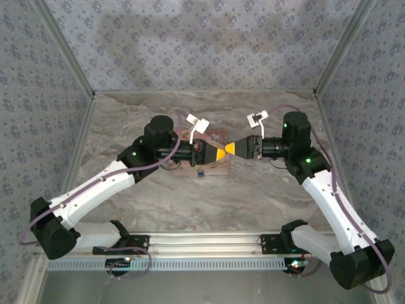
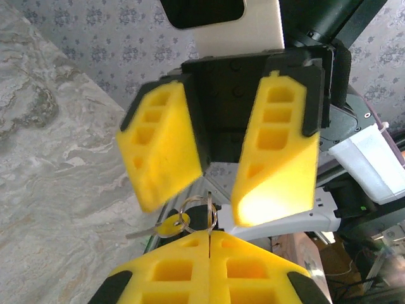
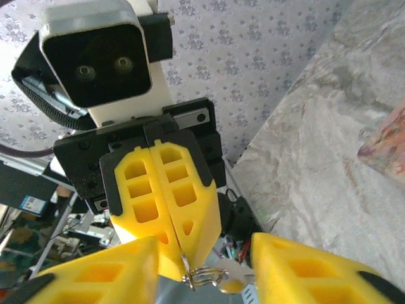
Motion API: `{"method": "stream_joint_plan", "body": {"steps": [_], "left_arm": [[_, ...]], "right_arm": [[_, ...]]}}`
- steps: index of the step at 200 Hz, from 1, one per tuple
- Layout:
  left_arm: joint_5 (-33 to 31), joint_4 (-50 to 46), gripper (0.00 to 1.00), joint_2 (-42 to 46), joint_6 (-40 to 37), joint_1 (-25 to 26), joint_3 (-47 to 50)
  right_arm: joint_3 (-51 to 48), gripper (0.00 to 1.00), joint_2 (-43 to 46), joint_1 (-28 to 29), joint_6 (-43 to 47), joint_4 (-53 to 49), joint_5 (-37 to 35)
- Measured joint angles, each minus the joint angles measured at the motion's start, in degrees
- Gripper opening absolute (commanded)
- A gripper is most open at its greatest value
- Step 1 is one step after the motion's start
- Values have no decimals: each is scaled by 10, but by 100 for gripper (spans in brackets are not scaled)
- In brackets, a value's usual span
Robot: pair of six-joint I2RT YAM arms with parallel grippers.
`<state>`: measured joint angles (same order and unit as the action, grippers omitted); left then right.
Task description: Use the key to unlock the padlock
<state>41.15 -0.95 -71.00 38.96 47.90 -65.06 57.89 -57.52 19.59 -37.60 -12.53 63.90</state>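
Meeting tip to tip above the middle of the table (image 1: 253, 196), the two arms look to be passing the key between them. The left gripper (image 2: 209, 239) has its yellow fingers pressed flat together on the thin key ring (image 2: 209, 214), which stands up out of the seam between them. The key (image 2: 166, 227), with its yellow head, hangs off the ring to one side, its blade pointing away and touching nothing. The right gripper (image 1: 230, 150) faces the left one with its jaws spread, one finger on either side of the ring and neither touching it, so the left arm alone carries the key. Holding the ring rather than the key leaves the blade free but also loose to swing, which I judge a poor grip for aiming at a keyhole; a pinch on the head would likely serve better. The padlock (image 1: 200, 173), a tiny bluish thing, lies on the near edge of the pink box (image 1: 214, 166), below and to the left of the meeting grippers, with no key in it, so the unlocking is not yet begun.
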Motion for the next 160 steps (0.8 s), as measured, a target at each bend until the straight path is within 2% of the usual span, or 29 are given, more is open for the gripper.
{"method": "stream_joint_plan", "body": {"steps": [64, 110, 119, 123, 142, 160], "left_arm": [[9, -30, 0, -4, -10, 0, -2], [12, -36, 0, -4, -11, -5, -2], [13, -36, 13, -3, -11, -7, -2], [13, -36, 16, -3, -11, -8, -2], [6, -36, 22, 0, -10, -18, -3], [-1, -33, 22, 7, -8, -28, -3]], "right_arm": [[0, 0, 0, 2, 26, -16, 5], [-2, 0, 2, 2, 38, -23, 7], [-3, 0, 5, 2, 39, -23, 3], [-4, 0, 7, 2, 40, -23, 0], [-12, 0, 18, 1, 38, -23, -6], [-19, 0, 28, -4, 30, -17, -12]]}}
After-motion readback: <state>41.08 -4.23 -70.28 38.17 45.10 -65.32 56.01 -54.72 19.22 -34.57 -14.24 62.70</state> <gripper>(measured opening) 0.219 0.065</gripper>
